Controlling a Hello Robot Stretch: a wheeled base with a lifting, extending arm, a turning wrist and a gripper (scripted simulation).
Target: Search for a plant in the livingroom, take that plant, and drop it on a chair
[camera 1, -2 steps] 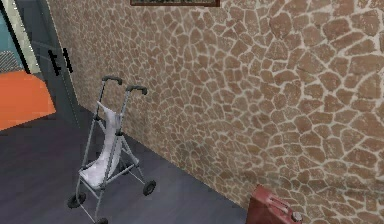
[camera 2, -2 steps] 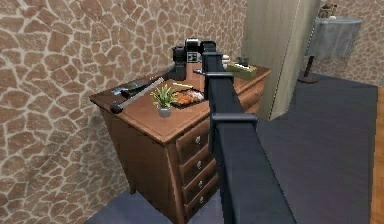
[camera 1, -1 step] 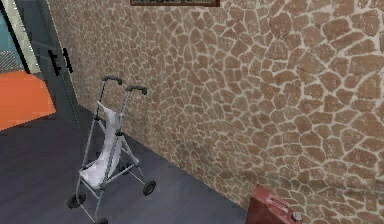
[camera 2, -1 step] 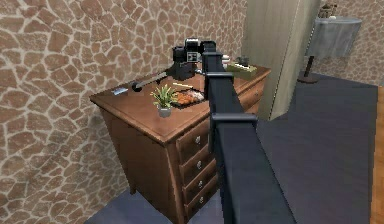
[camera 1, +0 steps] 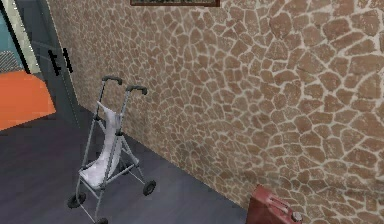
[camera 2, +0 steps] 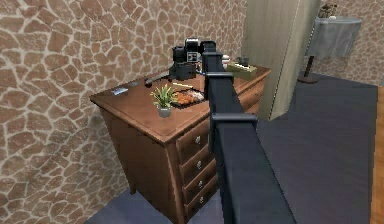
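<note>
A small green plant in a pale pot [camera 2: 164, 98] stands on a wooden desk [camera 2: 130, 105] against the stone wall in the arm side view. The dark arm bar [camera 2: 228, 130] rises from the bottom edge and reaches over the desk top. At its far end sits my gripper [camera 2: 180, 66], above the desk's back part, up the picture from the plant. Desk items lie behind it, so I cannot tell whether it holds anything.
The desk also carries a plate-like thing [camera 2: 188, 97], a box [camera 2: 240, 69] and small flat items. Farther right are a cream wall panel [camera 2: 275, 50] and a white-clothed round table [camera 2: 335, 38]. In the forward view: a grey stroller [camera 1: 108, 150], a dark door [camera 1: 45, 55], a red-brown object [camera 1: 275, 208].
</note>
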